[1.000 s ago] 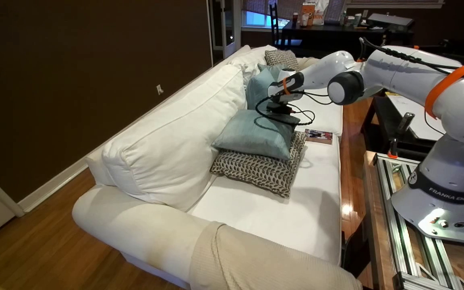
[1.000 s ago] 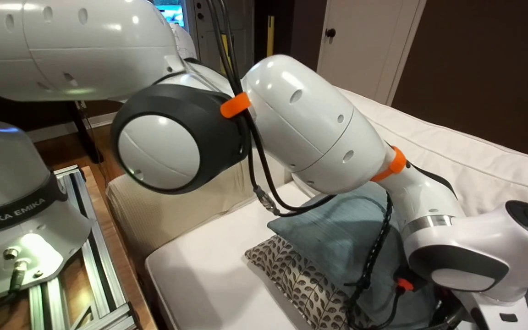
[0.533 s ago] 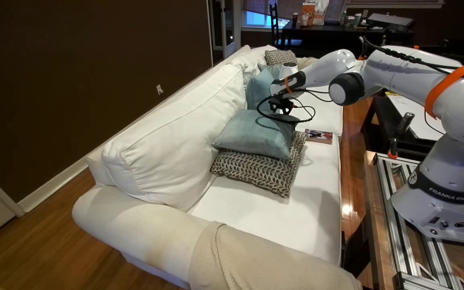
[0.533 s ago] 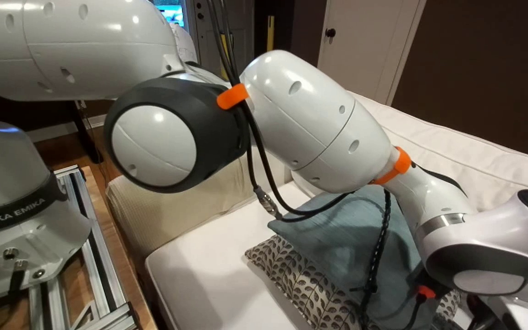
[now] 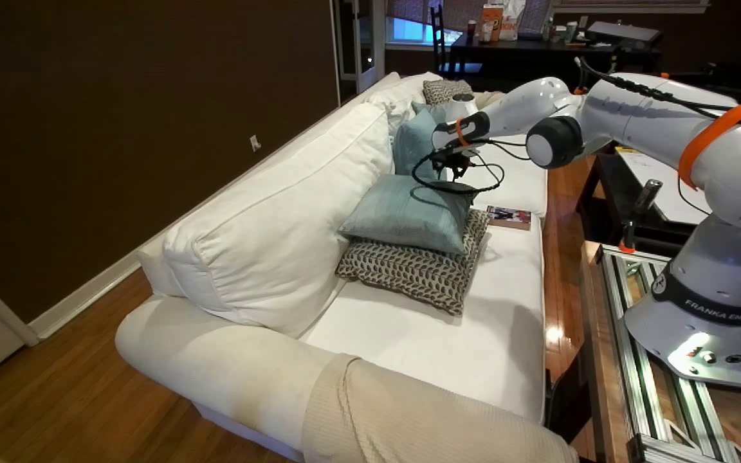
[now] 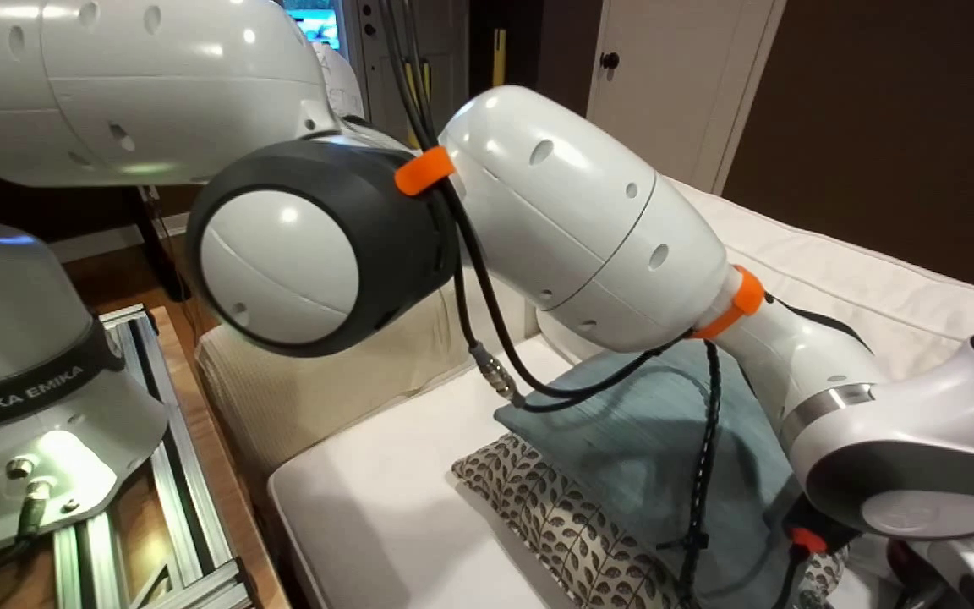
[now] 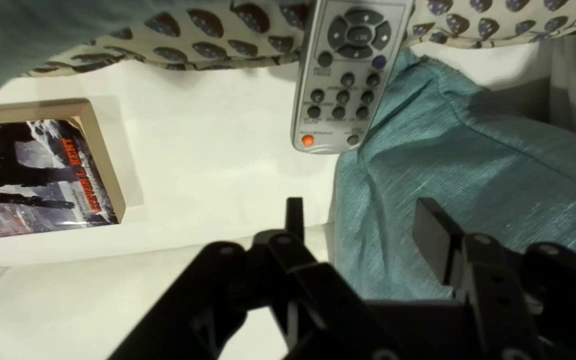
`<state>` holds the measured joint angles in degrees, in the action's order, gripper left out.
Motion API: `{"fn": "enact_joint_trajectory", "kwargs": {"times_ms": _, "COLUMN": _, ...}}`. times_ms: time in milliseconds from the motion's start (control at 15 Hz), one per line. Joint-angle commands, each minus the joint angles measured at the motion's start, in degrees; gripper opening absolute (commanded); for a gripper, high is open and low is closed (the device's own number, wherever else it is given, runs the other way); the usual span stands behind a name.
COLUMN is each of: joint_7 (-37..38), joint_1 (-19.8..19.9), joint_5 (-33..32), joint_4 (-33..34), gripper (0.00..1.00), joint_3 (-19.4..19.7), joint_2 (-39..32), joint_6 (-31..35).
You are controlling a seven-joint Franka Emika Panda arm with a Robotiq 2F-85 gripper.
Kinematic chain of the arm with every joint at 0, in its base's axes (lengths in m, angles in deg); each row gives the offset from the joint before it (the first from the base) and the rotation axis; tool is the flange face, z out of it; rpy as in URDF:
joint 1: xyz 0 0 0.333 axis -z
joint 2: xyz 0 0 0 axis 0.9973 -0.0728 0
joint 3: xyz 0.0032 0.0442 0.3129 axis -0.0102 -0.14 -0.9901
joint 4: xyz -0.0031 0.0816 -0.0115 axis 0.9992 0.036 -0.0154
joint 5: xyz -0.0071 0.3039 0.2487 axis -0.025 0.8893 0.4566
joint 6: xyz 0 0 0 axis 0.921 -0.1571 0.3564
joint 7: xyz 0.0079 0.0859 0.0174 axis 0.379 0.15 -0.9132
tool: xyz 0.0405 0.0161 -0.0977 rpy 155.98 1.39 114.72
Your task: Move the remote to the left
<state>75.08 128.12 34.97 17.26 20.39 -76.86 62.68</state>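
Note:
A grey remote [image 7: 348, 75] with dark buttons and an orange one shows at the top of the wrist view, its upper end cut off by the frame. It lies against or over the leaf-patterned cushion [image 7: 208, 42], with a teal cushion [image 7: 468, 165] along its right side. I cannot make out the remote in the exterior views. My gripper [image 7: 360, 202] is open and empty, its fingertips apart from the remote and below it in the wrist view. It also hangs above the sofa in an exterior view [image 5: 453, 167].
A paperback book [image 7: 38, 175] lies on the white seat left of the remote in the wrist view; it also shows in an exterior view [image 5: 509, 217]. A teal cushion [image 5: 409, 212] rests on the patterned cushion [image 5: 402, 273]. The sofa backrest [image 5: 280, 218] rises behind.
The wrist and gripper have risen slightly, and the wrist has shifted to the right in one exterior view. The cushions and the book have stayed in place.

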Motion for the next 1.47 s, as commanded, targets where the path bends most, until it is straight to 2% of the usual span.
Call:
{"fn": "enact_joint_trajectory", "kwargs": {"times_ms": 0, "joint_7": -4.5, "joint_1": 1.6, "joint_5": 0.1, "joint_4": 2.7, "gripper": 0.89, "joint_3": -4.0, "joint_2": -1.0, "joint_6": -2.4}}
{"fn": "enact_joint_trajectory", "kwargs": {"times_ms": 67, "joint_7": -5.5, "joint_1": 1.5, "joint_5": 0.0, "joint_4": 2.4, "gripper": 0.98, "joint_3": -4.4, "joint_2": -1.0, "joint_6": -2.1}}
{"fn": "enact_joint_trajectory", "kwargs": {"times_ms": 133, "joint_7": -7.2, "joint_1": 1.6, "joint_5": 0.1, "joint_4": 2.4, "gripper": 1.00, "joint_3": -5.3, "joint_2": -1.0, "joint_6": -2.5}}
{"fn": "enact_joint_trajectory", "kwargs": {"times_ms": 400, "joint_7": -12.6, "joint_1": 0.8, "joint_5": 0.0, "joint_4": 0.3, "gripper": 1.00, "joint_3": -7.1, "joint_2": -0.5, "joint_6": -3.2}}
{"fn": "enact_joint_trajectory", "kwargs": {"times_ms": 867, "joint_7": -19.1, "joint_1": -1.0, "joint_5": -0.5, "joint_4": -3.4, "gripper": 1.00, "joint_3": -7.0, "joint_2": -0.1, "joint_6": -3.2}}
{"fn": "enact_joint_trajectory", "kwargs": {"times_ms": 1400, "joint_7": -16.2, "joint_1": -1.7, "joint_5": -0.2, "joint_4": -5.6, "gripper": 1.00, "joint_3": -5.6, "joint_2": -0.1, "joint_6": -1.7}}
